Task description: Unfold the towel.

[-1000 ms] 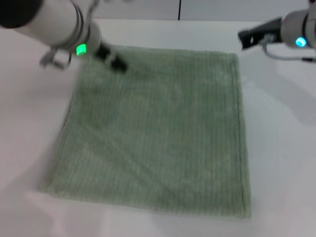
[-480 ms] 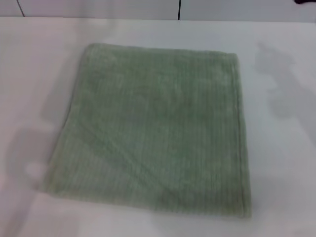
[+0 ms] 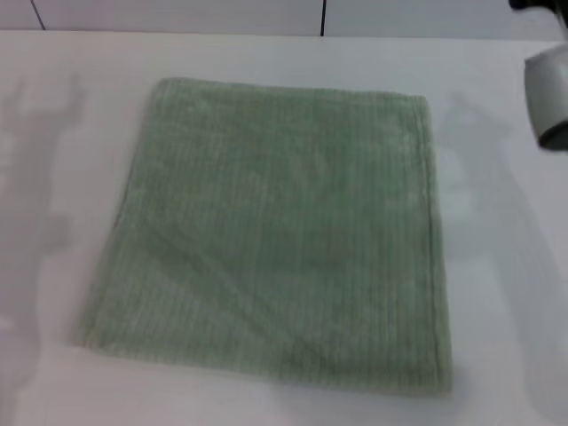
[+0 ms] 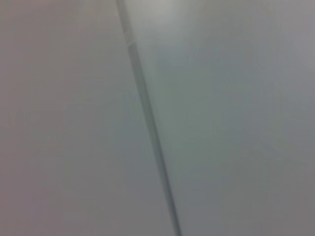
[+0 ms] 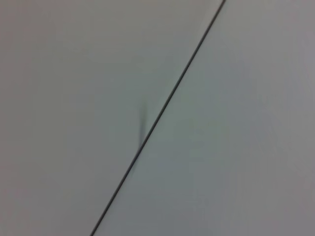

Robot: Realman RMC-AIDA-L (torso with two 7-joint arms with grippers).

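White table (image 3: 497, 293) with a pale green towel (image 3: 275, 231) flat at its centre, hems square.

The towel (image 3: 280, 235) lies spread flat; pale sage-green, ribbed, roughly square, hemmed edges.

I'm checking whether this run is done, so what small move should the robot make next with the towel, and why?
Probably none beyond keeping both arms clear. The towel already lies spread flat as one square on the white table, nothing touches it, and only part of the right arm shows at the edge.
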